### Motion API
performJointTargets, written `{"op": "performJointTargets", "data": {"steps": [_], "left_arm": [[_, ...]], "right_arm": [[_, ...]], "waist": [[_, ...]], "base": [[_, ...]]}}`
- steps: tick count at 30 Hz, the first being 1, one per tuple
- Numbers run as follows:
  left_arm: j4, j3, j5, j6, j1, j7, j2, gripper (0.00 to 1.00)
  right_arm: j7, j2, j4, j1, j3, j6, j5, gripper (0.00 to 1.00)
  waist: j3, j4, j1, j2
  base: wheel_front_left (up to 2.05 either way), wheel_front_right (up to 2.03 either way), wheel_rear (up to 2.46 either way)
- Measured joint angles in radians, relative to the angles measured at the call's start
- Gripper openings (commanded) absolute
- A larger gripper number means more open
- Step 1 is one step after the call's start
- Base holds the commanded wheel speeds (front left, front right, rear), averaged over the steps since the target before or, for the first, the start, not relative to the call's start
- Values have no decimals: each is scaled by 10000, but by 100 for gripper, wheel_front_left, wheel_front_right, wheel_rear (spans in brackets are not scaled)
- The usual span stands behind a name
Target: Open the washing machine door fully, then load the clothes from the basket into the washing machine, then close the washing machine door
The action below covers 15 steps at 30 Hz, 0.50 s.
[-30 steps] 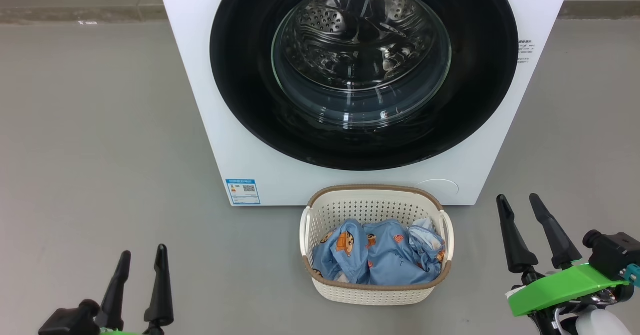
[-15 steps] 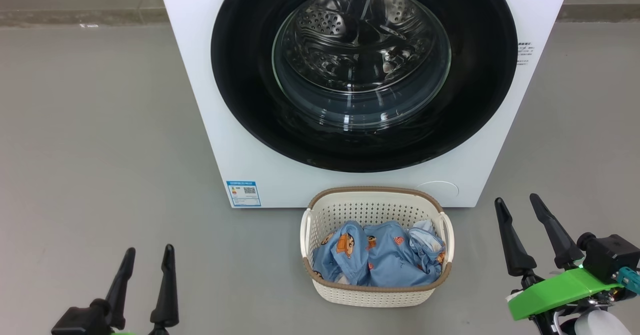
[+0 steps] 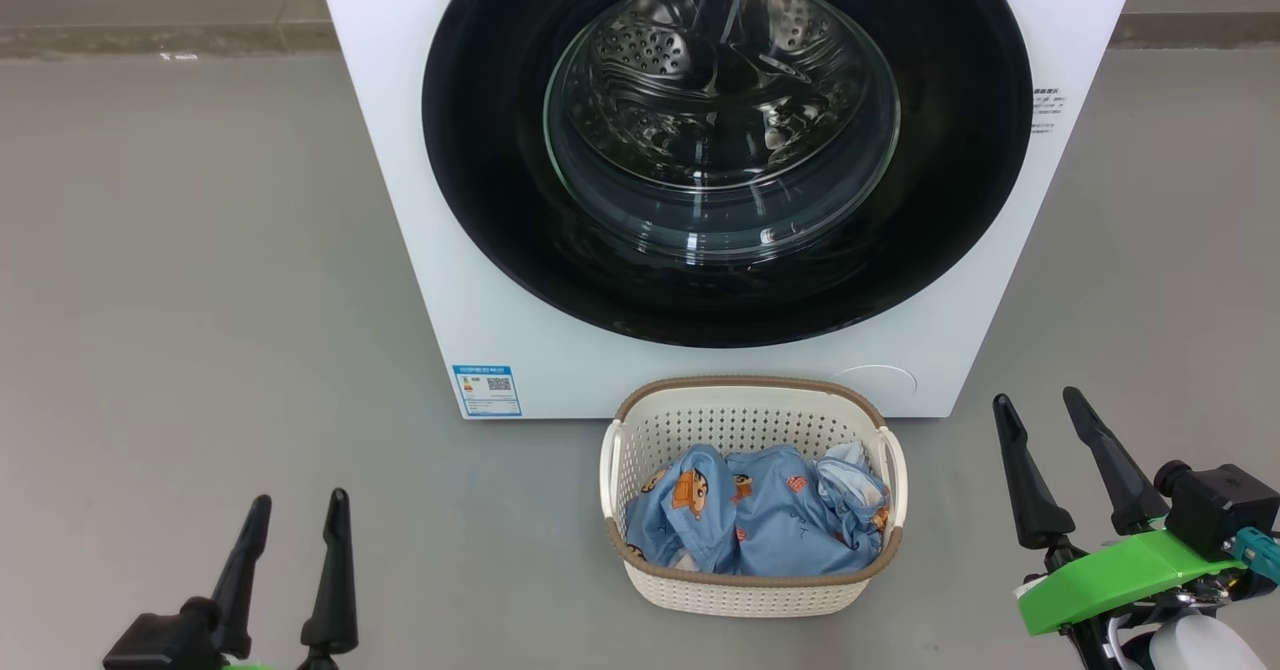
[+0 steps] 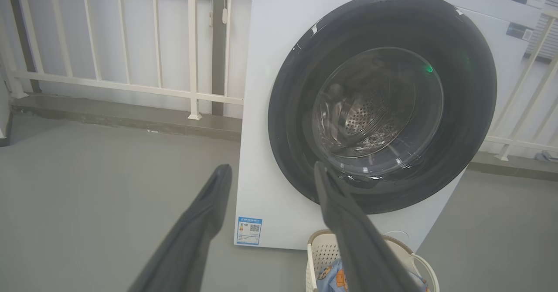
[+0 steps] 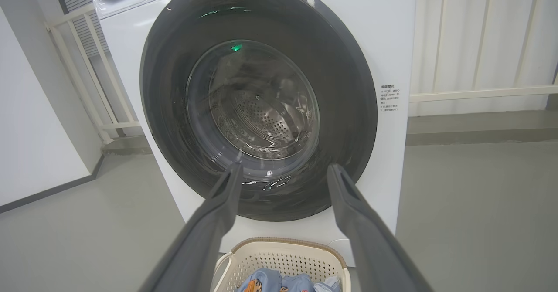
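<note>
The white washing machine (image 3: 400, 200) (image 4: 270, 109) (image 5: 392, 43) stands ahead with its round glossy black door (image 3: 480, 150) (image 4: 471, 91) (image 5: 344, 91) closed flat against the front. On the floor just before it sits the cream basket (image 3: 750, 590) (image 4: 318, 257) (image 5: 283, 255), holding the light blue clothes (image 3: 760, 520) (image 4: 331, 274) (image 5: 261, 281). My left gripper (image 3: 298, 498) (image 4: 272, 168) hovers open at the lower left, well left of the basket. My right gripper (image 3: 1037, 395) (image 5: 284, 168) is open at the lower right, right of the basket. Both are empty.
Grey floor (image 3: 180, 300) spreads on both sides of the machine. A white railing (image 4: 130, 87) and a low kerb (image 4: 122, 120) run behind it. A white wall (image 5: 35, 130) stands at the left of the right wrist view.
The head view has shifted slightly, so the machine and basket sit a little lower in it. The left gripper came a bit right early on; both grippers stay open.
</note>
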Motion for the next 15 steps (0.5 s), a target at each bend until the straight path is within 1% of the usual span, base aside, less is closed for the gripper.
{"op": "performJointTargets", "data": {"steps": [15], "left_arm": [[-8,2,-4,0,0,0,-2,100]], "right_arm": [[0,-2,54,-18,54,0,12,100]], "waist": [[-26,12,0,0]], "base": [[0,0,0]]}}
